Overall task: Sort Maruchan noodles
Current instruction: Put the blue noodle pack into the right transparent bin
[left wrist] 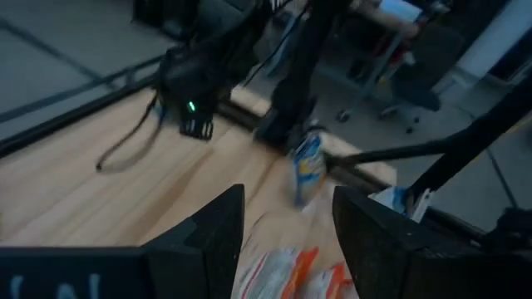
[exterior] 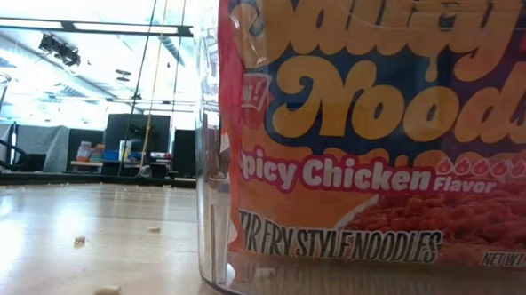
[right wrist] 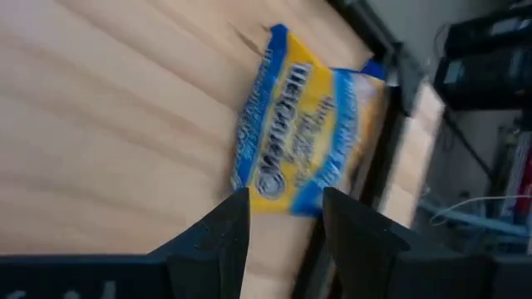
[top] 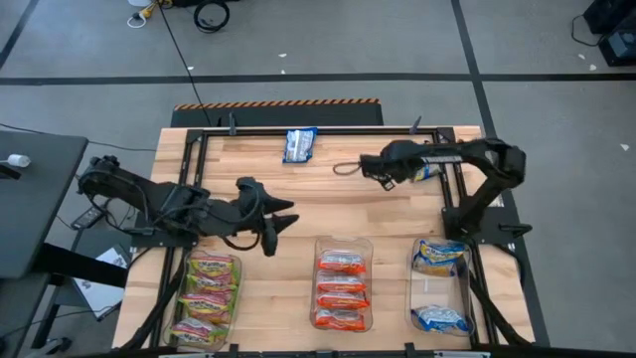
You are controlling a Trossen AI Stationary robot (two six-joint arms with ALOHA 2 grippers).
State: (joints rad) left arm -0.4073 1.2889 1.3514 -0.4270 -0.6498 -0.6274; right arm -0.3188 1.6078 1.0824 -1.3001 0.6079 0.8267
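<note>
The Maruchan noodles are sorted by colour into three clear bins at the near edge: green-yellow packets [top: 207, 296], orange-red packets [top: 341, 291] and blue-and-yellow packets [top: 441, 286]. One blue-and-yellow packet [top: 299, 144] lies flat by the far rail. Another blue-and-yellow packet [top: 428, 171] sits under the right arm by the right rail [left wrist: 307, 166], and it shows ahead of my right gripper's fingers. My right gripper [top: 378, 167] [right wrist: 287, 212] is open, to the right of the far packet. My left gripper [top: 281, 221] [left wrist: 287, 224] is open and empty, between the left and middle bins.
Black rails [top: 328, 129] frame the far and side edges of the wooden table [top: 328, 204]. A loose cable loop [top: 345, 167] hangs by the right gripper. In the low view the middle bin [exterior: 209, 207] with an orange-red packet [exterior: 379, 126] fills most of the picture.
</note>
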